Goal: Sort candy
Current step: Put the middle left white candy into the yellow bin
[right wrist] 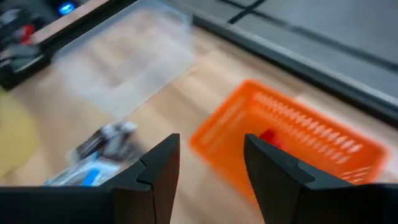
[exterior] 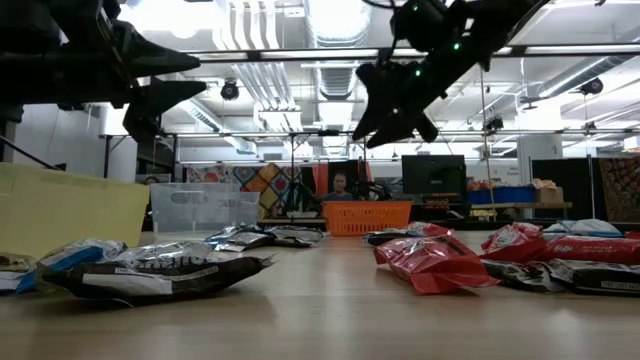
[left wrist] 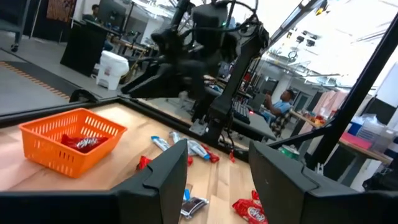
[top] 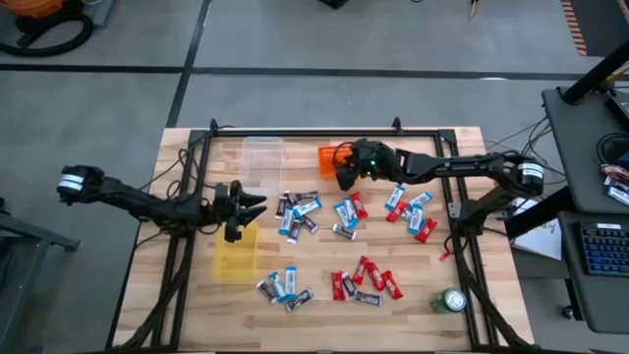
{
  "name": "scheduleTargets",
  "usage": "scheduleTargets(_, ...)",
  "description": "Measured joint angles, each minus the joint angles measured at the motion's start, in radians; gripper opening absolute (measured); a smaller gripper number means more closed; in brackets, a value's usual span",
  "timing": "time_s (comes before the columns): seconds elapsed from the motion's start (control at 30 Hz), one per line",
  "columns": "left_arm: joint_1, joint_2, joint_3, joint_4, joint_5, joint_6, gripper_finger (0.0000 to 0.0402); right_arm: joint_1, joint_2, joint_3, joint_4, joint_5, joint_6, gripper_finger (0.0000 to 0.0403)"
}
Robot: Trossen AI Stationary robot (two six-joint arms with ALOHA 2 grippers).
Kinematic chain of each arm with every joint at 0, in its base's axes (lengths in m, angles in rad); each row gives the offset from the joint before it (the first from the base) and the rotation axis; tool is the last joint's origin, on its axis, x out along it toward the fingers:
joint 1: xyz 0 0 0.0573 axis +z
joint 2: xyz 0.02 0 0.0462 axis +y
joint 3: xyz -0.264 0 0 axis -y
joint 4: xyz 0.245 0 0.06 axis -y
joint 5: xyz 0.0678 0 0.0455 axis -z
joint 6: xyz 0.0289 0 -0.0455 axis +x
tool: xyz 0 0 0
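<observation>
Many small wrapped candy bars in red, blue-and-white and dark wrappers lie flat in clusters on the middle of the wooden table. My left gripper is open and empty, held above the far end of the yellow bin. My right gripper is also open and empty, and hangs above the table just beside the orange bin. The right wrist view shows its fingers apart over bare wood, with one red candy lying in the orange bin.
A clear bin stands at the far side, left of the orange bin. A green can stands near the table's near right corner. A black frame runs along the table's edges. Bare wood shows between the candy clusters.
</observation>
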Motion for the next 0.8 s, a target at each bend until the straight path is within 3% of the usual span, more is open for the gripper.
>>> scheduleTargets(0.3,-0.001,0.170,0.161,-0.080,0.065,0.070,0.0155,0.124,-0.068,0.000,-0.179,-0.033,-0.021,0.0157)
scheduleTargets(0.47,-0.002,0.251,0.237,-0.199,0.067,0.095,0.0156,0.208,-0.113,0.000,-0.302,-0.034,-0.011,0.0161)
scheduleTargets(0.7,-0.002,0.378,0.322,-0.245,0.069,0.196,0.0158,0.308,-0.164,0.000,-0.430,-0.033,-0.017,0.0164)
scheduleTargets(0.8,-0.001,0.434,0.361,-0.293,0.028,0.263,0.0167,0.333,-0.177,0.000,-0.442,-0.031,-0.021,0.0162)
